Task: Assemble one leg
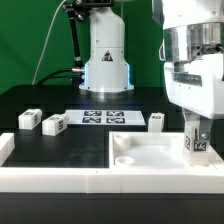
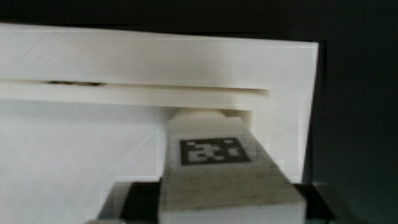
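Upright, leg (image 1: 197,141) gripped in claw (image 1: 197,147), over white panel (image 1: 150,156), three legs (image 1: 54,124) outside

Over the white panel (image 1: 150,155) the middle is open. Its raised rim (image 1: 115,148) and the white fence (image 1: 50,178) bound it. The held leg (image 1: 196,140) and fingers (image 1: 188,128) crowd the exterior view's right corner. Loose blocks (image 1: 54,123) dot the bench (image 1: 60,100) behind.

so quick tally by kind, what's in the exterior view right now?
Legs: 4, three loose on the table at and, one held in the gripper over the panel
White square panel: 1
Marker board: 1
Total: 6 things
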